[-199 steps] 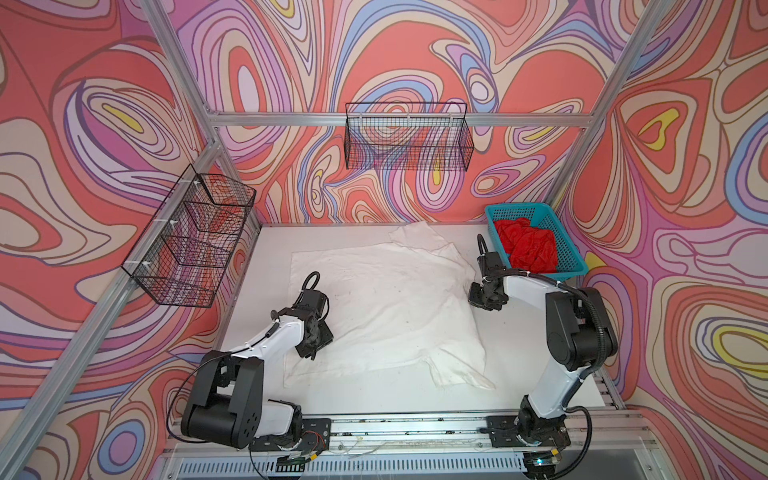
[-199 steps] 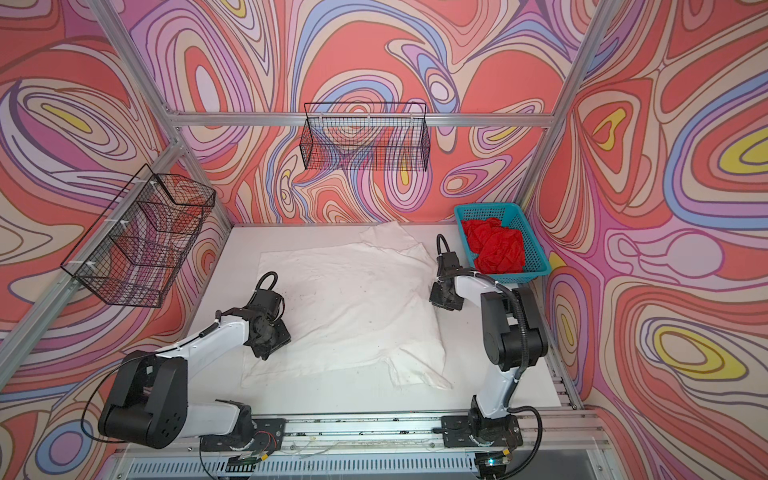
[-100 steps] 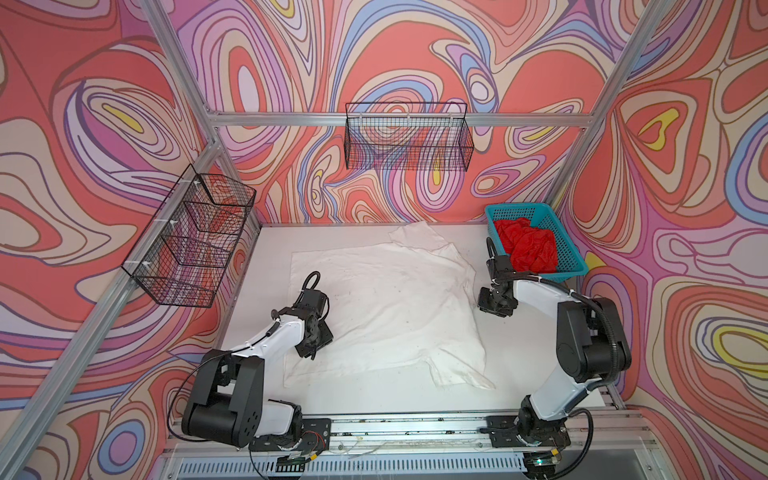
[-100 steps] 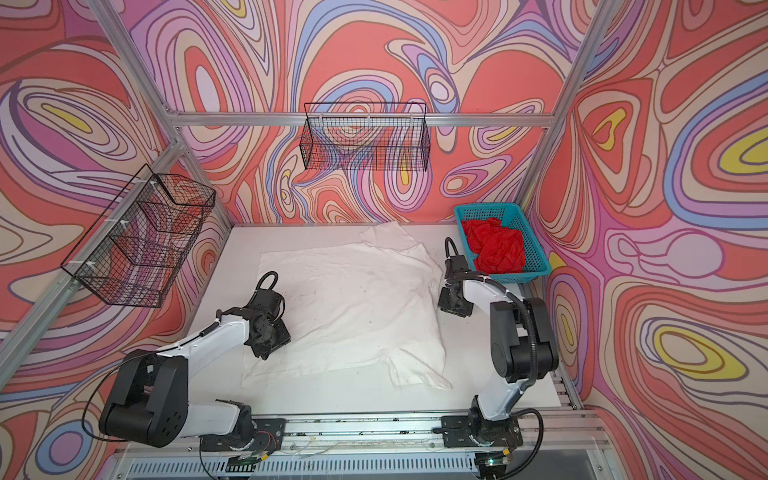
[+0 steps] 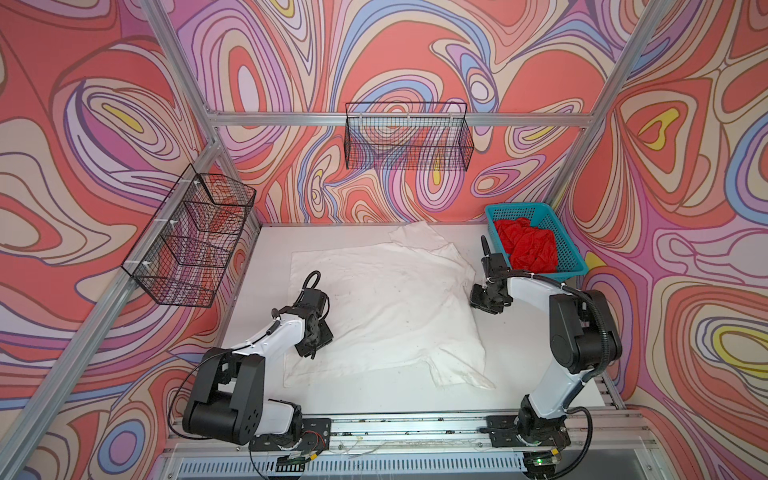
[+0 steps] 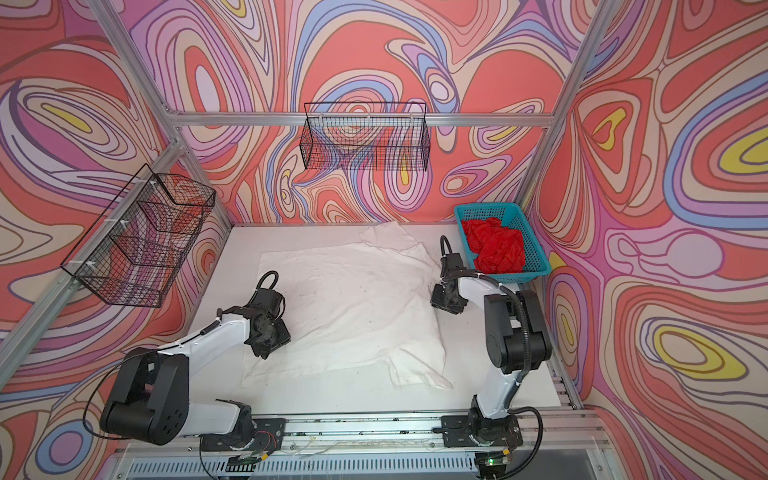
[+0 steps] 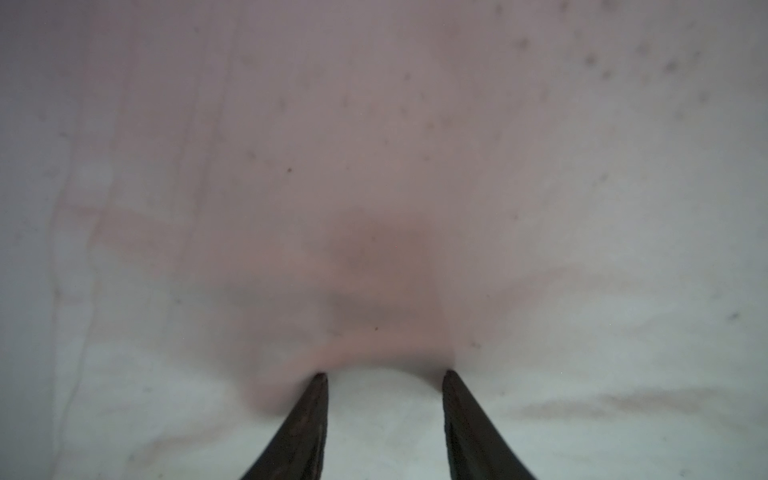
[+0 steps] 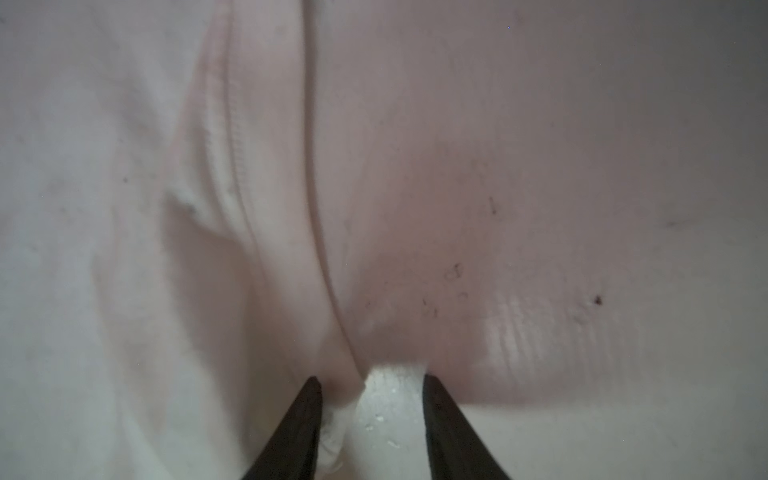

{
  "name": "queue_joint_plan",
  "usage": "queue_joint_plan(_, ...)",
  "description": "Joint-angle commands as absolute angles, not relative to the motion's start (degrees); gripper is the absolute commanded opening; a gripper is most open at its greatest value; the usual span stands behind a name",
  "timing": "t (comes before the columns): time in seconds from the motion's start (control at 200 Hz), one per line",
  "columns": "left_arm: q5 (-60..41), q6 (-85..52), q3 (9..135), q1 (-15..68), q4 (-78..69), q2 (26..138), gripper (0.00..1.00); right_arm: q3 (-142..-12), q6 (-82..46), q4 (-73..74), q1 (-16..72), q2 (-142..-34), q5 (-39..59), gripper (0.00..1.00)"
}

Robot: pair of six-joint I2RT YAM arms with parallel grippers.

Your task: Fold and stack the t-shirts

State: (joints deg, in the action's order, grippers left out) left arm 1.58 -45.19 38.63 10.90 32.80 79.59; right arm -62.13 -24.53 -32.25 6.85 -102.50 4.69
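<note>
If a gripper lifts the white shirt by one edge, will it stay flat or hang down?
The white shirt would probably hang limp, since it lies flat with soft wrinkles and a crumpled sleeve. It looks thin, so likely light. Pushed, it would probably bunch up rather than slide whole: folds already gather at its edge in the right wrist view.

One t-shirt (image 5: 386, 307) lies spread mid-table; behind and right, another t-shirt (image 5: 528, 249) sits in the basket (image 5: 571, 266).

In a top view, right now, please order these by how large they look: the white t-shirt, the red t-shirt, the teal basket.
1. white t-shirt
2. teal basket
3. red t-shirt, crumpled inside the basket
</note>
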Motion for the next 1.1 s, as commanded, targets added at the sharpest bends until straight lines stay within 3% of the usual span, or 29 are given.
queue_joint_plan(0.0,3.1,-45.3,38.4,10.8,34.9,81.2,0.47,-62.4,-23.7,-33.6,7.7,-105.5,3.9,0.38)
queue_joint_plan(0.12,3.1,-45.5,38.4,10.8,34.9,81.5,0.47,-61.8,-22.8,-36.4,7.7,-106.4,-0.8,0.08)
queue_joint_plan(0.2,3.4,-45.5,38.5,10.8,35.1,81.7,0.47,-61.6,-22.3,-37.7,7.6,-105.8,-3.0,0.00)
queue_joint_plan(0.956,4.0,-44.2,38.3,10.7,35.3,82.4,0.46,-76.1,-15.3,-43.9,4.7,-112.5,-9.5,0.00)
queue_joint_plan(1.097,3.0,-44.2,38.6,10.7,35.9,80.9,0.47,-75.1,-17.4,-45.6,4.7,-105.4,-5.4,0.23)
